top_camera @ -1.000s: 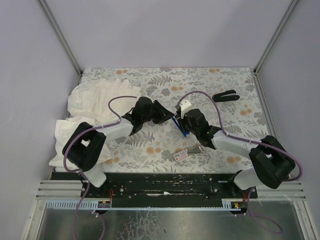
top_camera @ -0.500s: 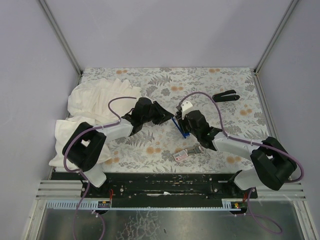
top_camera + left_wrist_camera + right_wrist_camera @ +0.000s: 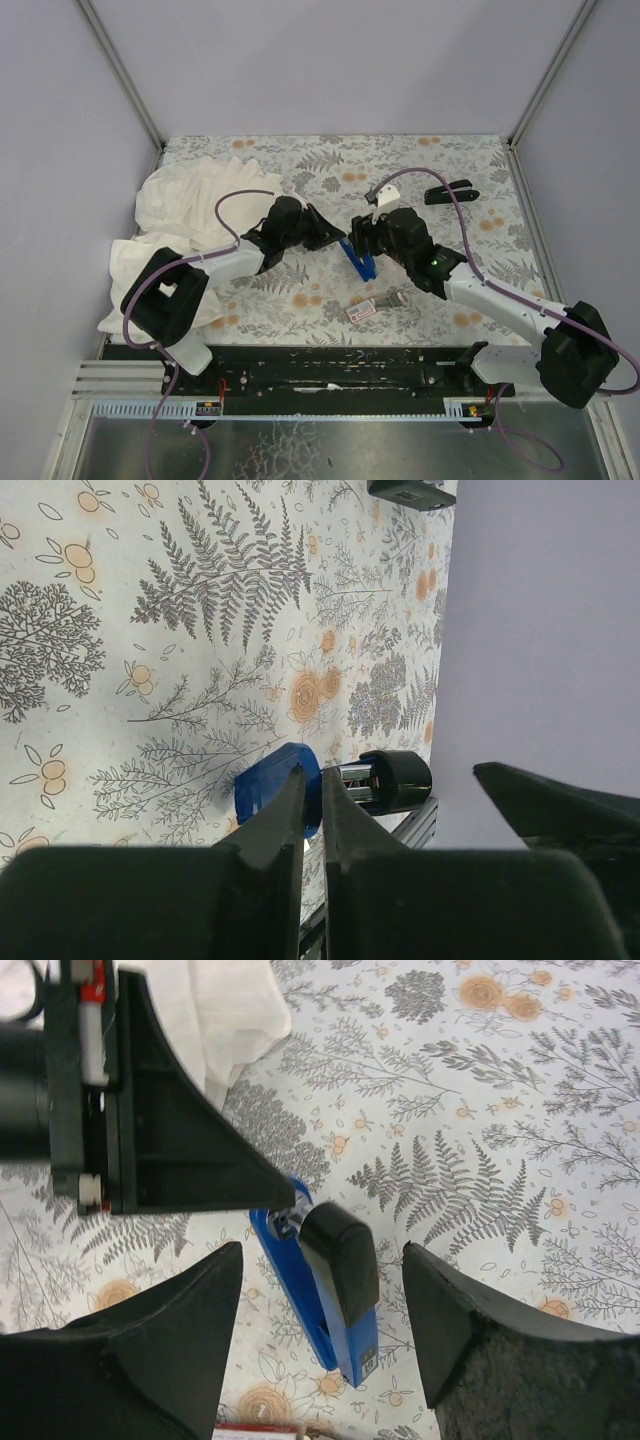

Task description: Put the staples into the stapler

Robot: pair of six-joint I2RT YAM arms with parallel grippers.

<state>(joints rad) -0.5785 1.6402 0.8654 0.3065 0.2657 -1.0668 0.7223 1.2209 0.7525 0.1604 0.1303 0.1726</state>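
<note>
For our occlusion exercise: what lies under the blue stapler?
Floral table cover shows all around the stapler. The patch directly beneath is hidden by its body; the left gripper, shut on one end, covers that tip.

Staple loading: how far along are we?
Done: nothing looks loaded yet. In hand: left gripper is shut on the stapler at one end; right gripper stands open astride it. Left: staple strip and staple box lie on the table, not picked up.
</note>
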